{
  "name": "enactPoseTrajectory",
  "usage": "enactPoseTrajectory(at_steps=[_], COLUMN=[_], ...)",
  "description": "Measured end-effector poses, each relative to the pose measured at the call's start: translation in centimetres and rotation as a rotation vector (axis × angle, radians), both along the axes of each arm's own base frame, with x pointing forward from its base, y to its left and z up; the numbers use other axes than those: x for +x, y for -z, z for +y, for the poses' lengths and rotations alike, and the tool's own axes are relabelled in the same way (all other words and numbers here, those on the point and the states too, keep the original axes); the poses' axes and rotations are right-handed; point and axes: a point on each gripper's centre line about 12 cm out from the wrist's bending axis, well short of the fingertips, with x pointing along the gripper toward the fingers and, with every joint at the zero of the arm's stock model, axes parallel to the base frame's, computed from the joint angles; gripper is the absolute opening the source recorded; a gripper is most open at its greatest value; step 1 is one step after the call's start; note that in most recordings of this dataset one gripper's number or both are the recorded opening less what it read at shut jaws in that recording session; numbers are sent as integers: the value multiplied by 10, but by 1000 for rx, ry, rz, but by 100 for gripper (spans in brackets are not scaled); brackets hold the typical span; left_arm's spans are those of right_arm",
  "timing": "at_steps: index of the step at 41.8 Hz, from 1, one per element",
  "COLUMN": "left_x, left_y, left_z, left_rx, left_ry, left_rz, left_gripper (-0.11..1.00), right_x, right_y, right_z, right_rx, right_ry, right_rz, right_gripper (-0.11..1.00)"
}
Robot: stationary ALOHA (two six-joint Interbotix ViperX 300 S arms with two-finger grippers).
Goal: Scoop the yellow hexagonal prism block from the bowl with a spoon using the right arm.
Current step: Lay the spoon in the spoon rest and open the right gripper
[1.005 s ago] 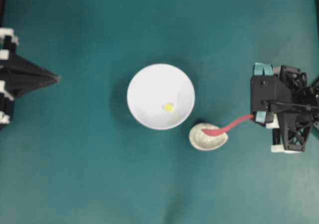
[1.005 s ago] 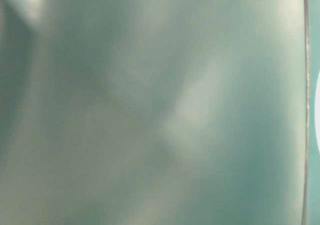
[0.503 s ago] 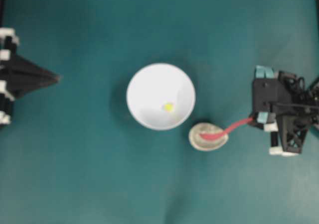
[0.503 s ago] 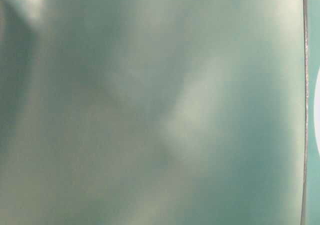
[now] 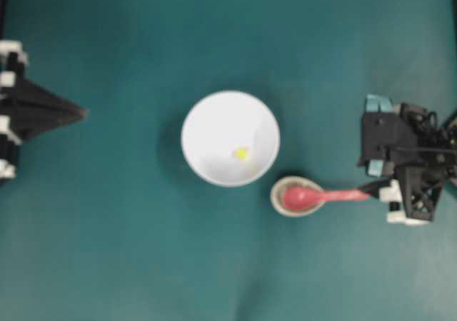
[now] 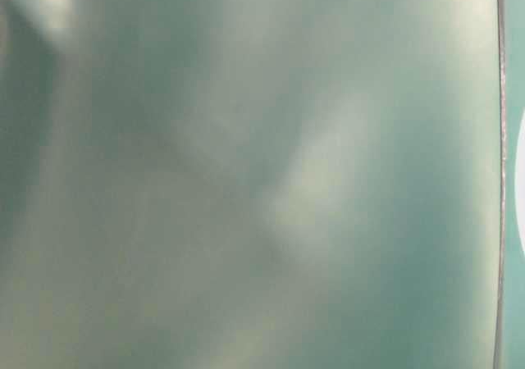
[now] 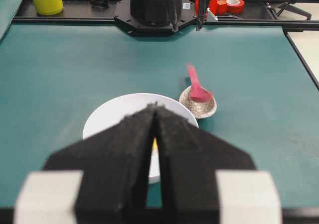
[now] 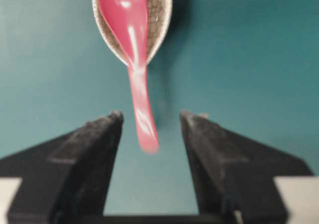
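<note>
Left tool [image 7: 155,134]: parked at the left edge, jaws pressed together, empty. Bowl [image 5: 207,165]: centre of the worktop, block [image 5: 241,153] lying inside. Spoon [image 8: 130,45]: scoop bedded in the rest [image 8: 163,15], handle end between the right tool's [image 8: 149,127] parted jaws, ungripped. The handle is best clamped squarely before lifting.

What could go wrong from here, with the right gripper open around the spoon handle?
1. The spoon handle sits about midway between the fingers of the open right gripper, but closing may still shift it.
2. Its scoop lies in the small speckled spoon rest, which may shift or tip.
3. The yellow hexagonal prism block is tiny, so scooping it from the bowl may fail.
</note>
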Motion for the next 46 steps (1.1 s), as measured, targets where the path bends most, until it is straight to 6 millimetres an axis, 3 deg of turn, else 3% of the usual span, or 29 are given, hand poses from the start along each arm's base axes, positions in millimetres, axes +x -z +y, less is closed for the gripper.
enactPoseTrajectory(at_steps=[10,19,36,46], left_x=[0,0,0,0], left_y=[0,0,0,0], left_z=[0,0,0,0], left_rx=[2,2,2,2], left_ry=[0,0,0,0], left_rz=[0,2,2,0], left_gripper=[0,0,0,0], right_x=[2,10,8,13], right_y=[-1,0,38,64], right_z=[0,3,3,0], right_rx=[3,31,126,152], right_ry=[-2,-18,-49,-47], right_rz=[-18,-143,-490,-572], right_gripper=[54,54,54,54])
